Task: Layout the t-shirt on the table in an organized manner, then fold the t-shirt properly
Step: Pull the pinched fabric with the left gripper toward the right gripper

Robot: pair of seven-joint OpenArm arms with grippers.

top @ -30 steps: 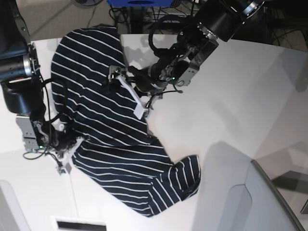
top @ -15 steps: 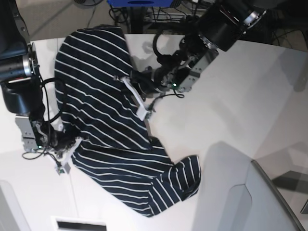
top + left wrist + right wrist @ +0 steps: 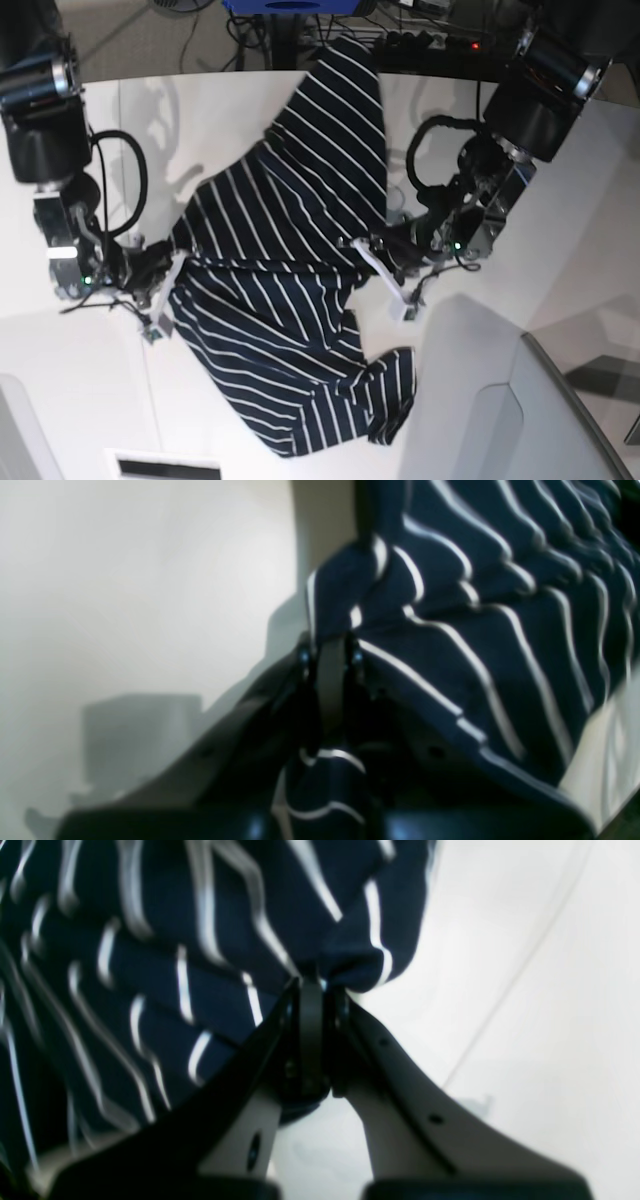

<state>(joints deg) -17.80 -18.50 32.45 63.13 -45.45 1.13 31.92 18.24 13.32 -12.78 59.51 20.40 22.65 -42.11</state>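
Left gripper (image 3: 372, 250): clamped on a t-shirt (image 3: 290, 300) edge.
Right gripper (image 3: 170, 272): pinching the opposite edge.
Risk: thin pinches could slip, dropping cloth bunched onto the table (image 3: 560, 210).

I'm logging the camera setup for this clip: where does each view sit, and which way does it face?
Base: high above, looking down on the table, t-shirt and both arms.
Left wrist: on the left arm, looking along its end effector shut on a striped fold.
Right wrist: on the right arm, looking along its end effector shut on another fold.
All three views share the t-shirt and the white table.
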